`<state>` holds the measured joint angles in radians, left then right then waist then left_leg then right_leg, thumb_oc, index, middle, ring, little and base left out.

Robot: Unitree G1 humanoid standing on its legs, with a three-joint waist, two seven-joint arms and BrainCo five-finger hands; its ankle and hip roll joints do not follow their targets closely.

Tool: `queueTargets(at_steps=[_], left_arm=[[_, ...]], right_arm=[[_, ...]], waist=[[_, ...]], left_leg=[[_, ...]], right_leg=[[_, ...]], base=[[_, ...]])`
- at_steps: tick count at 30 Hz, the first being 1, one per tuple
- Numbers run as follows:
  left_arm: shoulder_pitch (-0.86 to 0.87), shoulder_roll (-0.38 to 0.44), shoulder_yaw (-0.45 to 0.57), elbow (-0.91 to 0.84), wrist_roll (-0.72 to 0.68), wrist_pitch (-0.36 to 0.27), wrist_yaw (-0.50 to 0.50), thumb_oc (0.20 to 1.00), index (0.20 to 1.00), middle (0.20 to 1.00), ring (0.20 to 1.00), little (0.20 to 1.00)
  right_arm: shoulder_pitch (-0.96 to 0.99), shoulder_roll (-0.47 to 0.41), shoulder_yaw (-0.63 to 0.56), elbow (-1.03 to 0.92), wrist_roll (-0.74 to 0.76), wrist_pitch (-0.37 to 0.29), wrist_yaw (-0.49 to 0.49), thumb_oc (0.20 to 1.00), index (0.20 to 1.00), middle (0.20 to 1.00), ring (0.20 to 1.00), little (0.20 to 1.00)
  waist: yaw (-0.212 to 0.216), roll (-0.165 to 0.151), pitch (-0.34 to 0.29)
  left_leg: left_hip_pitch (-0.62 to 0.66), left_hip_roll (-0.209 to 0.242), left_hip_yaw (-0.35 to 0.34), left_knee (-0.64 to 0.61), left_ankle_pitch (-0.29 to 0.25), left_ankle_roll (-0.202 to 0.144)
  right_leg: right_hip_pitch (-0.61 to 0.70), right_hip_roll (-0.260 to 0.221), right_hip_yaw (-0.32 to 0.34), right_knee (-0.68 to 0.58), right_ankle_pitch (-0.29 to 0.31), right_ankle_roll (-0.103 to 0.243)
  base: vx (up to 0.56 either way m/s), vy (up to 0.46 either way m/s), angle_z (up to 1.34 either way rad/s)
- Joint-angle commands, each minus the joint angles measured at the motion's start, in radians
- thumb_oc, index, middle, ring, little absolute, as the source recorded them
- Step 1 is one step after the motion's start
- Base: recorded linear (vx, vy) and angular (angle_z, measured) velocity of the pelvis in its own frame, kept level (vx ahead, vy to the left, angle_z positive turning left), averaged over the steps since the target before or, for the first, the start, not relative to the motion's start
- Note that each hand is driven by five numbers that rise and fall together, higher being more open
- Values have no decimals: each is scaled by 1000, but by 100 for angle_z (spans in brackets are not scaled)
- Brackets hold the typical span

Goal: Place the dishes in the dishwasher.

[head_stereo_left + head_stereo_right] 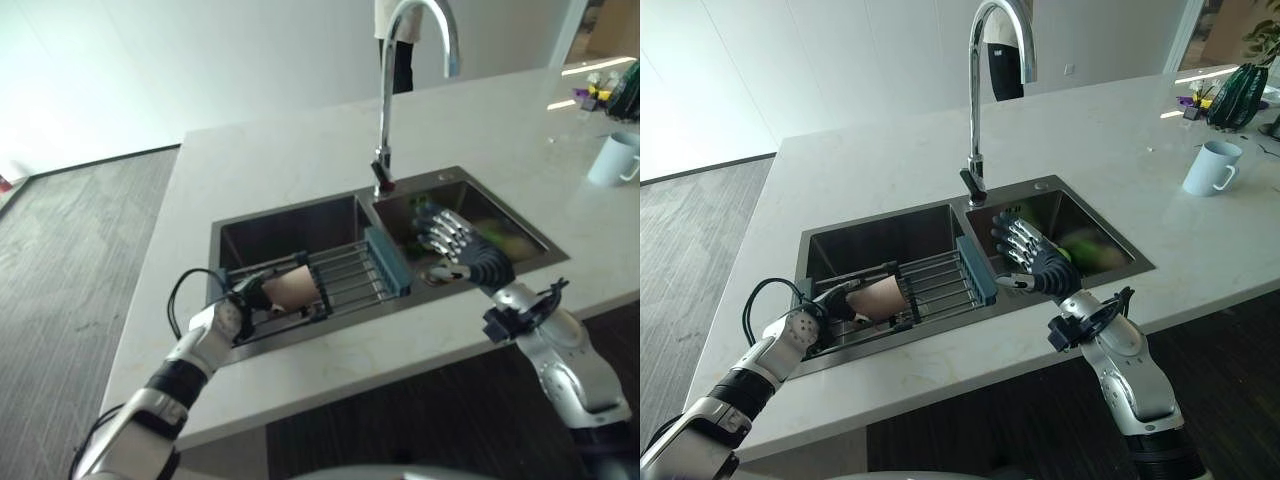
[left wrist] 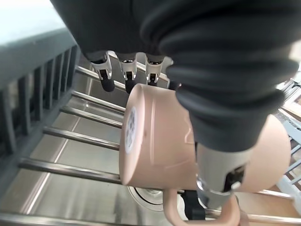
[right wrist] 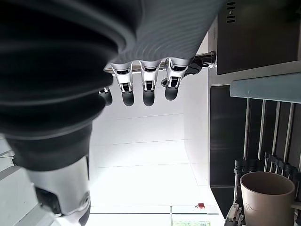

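Observation:
A tan mug [image 1: 295,289] lies on its side on the wire rack [image 1: 350,272] that spans the left basin of the sink [image 1: 290,212]. My left hand [image 1: 228,318] reaches in from the counter's front edge and is open at the mug; in the left wrist view its fingers [image 2: 106,81] are straight beside the mug [image 2: 155,150] while the thumb is near the handle. Over the right basin my right hand [image 1: 1030,255] hovers open, its fingers [image 3: 148,92] straight and holding nothing. Something green [image 1: 1085,250] lies in the bottom of that basin.
A tall curved faucet [image 1: 385,100] rises behind the divider between the basins. On the counter at the far right stand a white mug [image 1: 1210,167] and a dark green vase [image 1: 1238,95]. A person [image 1: 1005,70] stands beyond the counter.

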<state>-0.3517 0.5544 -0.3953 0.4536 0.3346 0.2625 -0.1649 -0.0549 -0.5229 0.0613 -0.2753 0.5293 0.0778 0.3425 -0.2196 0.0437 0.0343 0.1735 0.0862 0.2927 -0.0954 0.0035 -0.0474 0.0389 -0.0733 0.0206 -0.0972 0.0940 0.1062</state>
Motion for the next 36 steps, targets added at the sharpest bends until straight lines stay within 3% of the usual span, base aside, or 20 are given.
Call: queueTargets(at_steps=[1, 16, 17, 18, 20, 25, 27, 33, 36], left_arm=[[-103, 22, -9, 125, 53, -22, 22, 1000, 1000, 1000, 1000, 1000], [-104, -11, -16, 196, 89, -26, 30, 1000, 1000, 1000, 1000, 1000], [-102, -13, -16, 200, 94, -27, 26, 956, 956, 956, 956, 956], [-103, -13, -18, 199, 100, -24, 22, 595, 595, 595, 595, 595], [-102, -13, -19, 203, 98, -24, 24, 200, 200, 200, 200, 200], [-94, -34, -13, 260, 111, -18, 13, 200, 200, 200, 200, 200], [-89, -34, -8, 270, 115, -52, 34, 200, 200, 200, 200, 200], [-74, 6, 2, 195, 90, -107, 117, 200, 200, 200, 200, 200], [-59, 17, 5, 151, 90, -105, 132, 200, 200, 200, 200, 200]], right_arm=[[-47, -6, -31, -53, -1, -28, 7, 1000, 1000, 1000, 1000, 1000], [-42, -2, -31, -65, 3, -21, 10, 1000, 1000, 1000, 1000, 1000], [-40, 1, -30, -69, 0, -18, 9, 1000, 1000, 1000, 1000, 1000], [-40, 2, -29, -70, -2, -18, 7, 1000, 1000, 1000, 1000, 1000], [-38, 3, -28, -68, -3, -20, 10, 1000, 1000, 1000, 1000, 1000], [-33, 7, -35, -70, -6, -18, 17, 1000, 1000, 1000, 1000, 1000], [-33, 5, -34, -71, -5, -18, 13, 1000, 1000, 1000, 1000, 1000], [-20, 5, -37, -60, -7, -37, 4, 1000, 1000, 1000, 1000, 1000], [-10, 8, -37, -60, -10, -46, -4, 1000, 1000, 1000, 1000, 1000]], waist=[[-22, -12, -20], [-33, -13, -19], [-33, -12, -20], [-33, -12, -20], [-35, -12, -19], [-40, -12, -22], [-38, -12, -22], [-28, -13, -21], [-22, -15, -20]], left_leg=[[17, 47, 7, 8, -56, -7], [17, 47, 15, 8, -57, -5], [18, 46, 16, 8, -57, -4], [18, 46, 16, 8, -58, -4], [19, 46, 17, 8, -58, -4], [18, 45, 19, 8, -59, -3], [18, 44, 18, 8, -59, -3], [19, 44, 16, 8, -60, -4], [19, 42, 10, 8, -60, -4]], right_leg=[[66, -48, -47, 10, -82, 72], [62, -45, -41, 10, -82, 71], [63, -45, -41, 10, -82, 71], [63, -45, -42, 10, -82, 71], [63, -45, -41, 10, -81, 71], [60, -46, -42, 10, -80, 71], [60, -47, -43, 10, -79, 72], [63, -48, -49, 10, -79, 72], [65, -49, -53, 10, -79, 72]], base=[[36, -20, -4], [2, -3, -4], [0, 0, 0], [0, 0, 0], [0, 0, 0], [0, 0, 0], [0, 0, 0], [0, 0, 0], [-13, -9, 1]])
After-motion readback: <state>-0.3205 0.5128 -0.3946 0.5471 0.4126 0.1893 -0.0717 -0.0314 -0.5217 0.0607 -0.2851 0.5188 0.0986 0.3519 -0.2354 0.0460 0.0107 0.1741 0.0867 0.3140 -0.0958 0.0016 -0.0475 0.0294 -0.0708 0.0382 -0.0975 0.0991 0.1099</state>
